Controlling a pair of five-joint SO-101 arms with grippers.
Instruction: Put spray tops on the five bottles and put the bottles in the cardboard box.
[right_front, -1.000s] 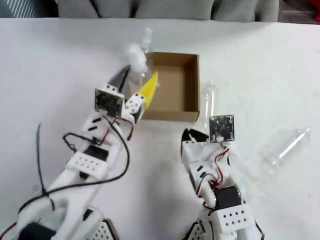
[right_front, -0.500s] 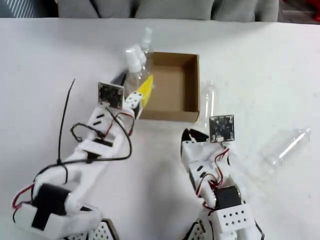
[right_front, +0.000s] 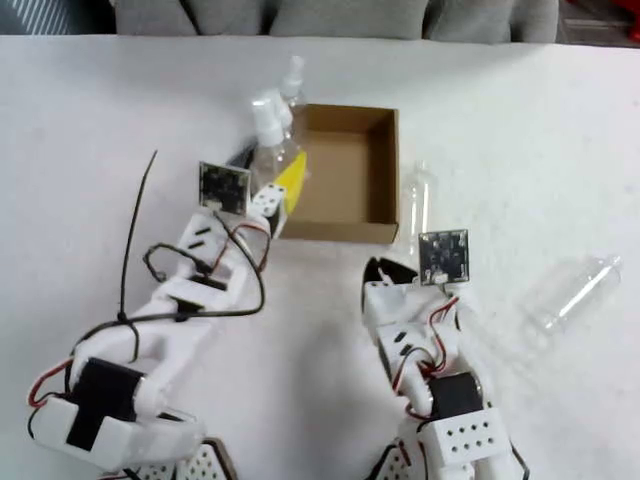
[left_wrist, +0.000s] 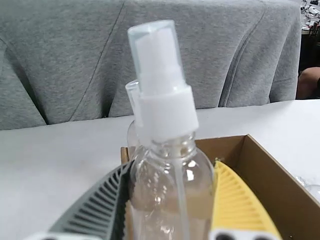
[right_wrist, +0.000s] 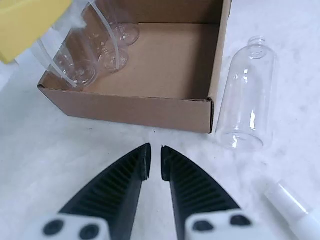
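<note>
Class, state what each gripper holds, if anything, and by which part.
The left gripper holds a spray-topped bottle by its clear body, below the spray top. The right gripper holds nothing.

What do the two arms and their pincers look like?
The left arm and right arm are white plastic with black motors, red and black wires, and a square camera board at the wrist. The left pincer has one grey and one yellow ribbed finger; a black cable loops along that arm. The right pincer has two black ribbed fingers.
</note>
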